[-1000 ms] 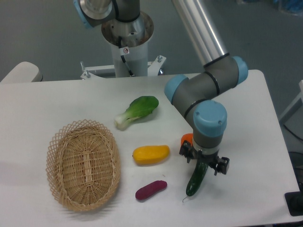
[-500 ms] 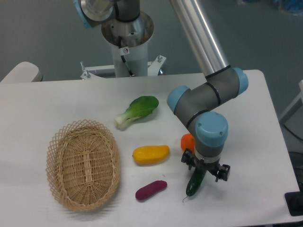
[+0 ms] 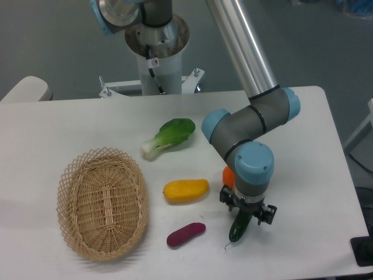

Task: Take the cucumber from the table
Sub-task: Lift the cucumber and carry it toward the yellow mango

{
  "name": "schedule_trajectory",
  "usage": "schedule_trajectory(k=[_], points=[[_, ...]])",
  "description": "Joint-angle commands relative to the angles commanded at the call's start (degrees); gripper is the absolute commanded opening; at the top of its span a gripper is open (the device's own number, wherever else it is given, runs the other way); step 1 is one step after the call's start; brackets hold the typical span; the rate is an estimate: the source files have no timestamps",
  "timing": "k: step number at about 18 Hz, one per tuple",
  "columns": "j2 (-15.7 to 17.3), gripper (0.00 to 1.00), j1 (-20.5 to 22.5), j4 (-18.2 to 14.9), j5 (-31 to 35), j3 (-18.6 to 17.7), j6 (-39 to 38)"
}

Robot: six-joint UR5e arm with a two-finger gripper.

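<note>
The cucumber (image 3: 238,227), dark green and glossy with a thin stem tip, lies on the white table (image 3: 309,151) near the front right. My gripper (image 3: 246,211) points straight down over its upper end. The jaws stand either side of the cucumber and look open. The wrist hides the cucumber's upper part, so contact with the fingers cannot be seen. Only the lower half of the cucumber shows.
An orange (image 3: 228,174) sits just behind the gripper, half hidden by the wrist. A yellow fruit (image 3: 185,190) and a purple sweet potato (image 3: 185,234) lie to the left. A bok choy (image 3: 169,135) lies further back. A wicker basket (image 3: 102,201) stands at the left.
The wrist has come down lower over the cucumber and shifted slightly left. The cucumber has stayed in place on the table.
</note>
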Motion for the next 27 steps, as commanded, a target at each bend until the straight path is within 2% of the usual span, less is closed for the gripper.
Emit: schedule_trajectory(k=[2,4,7,11,14,16,20,25,27], points=[[0.00,0.54,0.00,0.00,-0.09,0.09,0.09],[0.00,0.51,0.00,0.00,0.00,0.09,0.53],[0.26,0.36,0.00,-0.17,0.00,0.35,1.05],[1.49,0.34,0.09,-1.31,0.17,0.97,3.25],[4.65,0.34,-0.26,-1.93,0.18,0.70,5.98],[6.50,0.34,-1.14,-4.73,0.09,0.97,6.50],[10.45,0.32,-3.77,-6.76,-0.09,0.70,7.91],[15.64,0.32,-6.85,-14.66,-0.09,0.79,8.79],[16.43,0.32,-6.59,-16.69,0.00,0.97,12.20]])
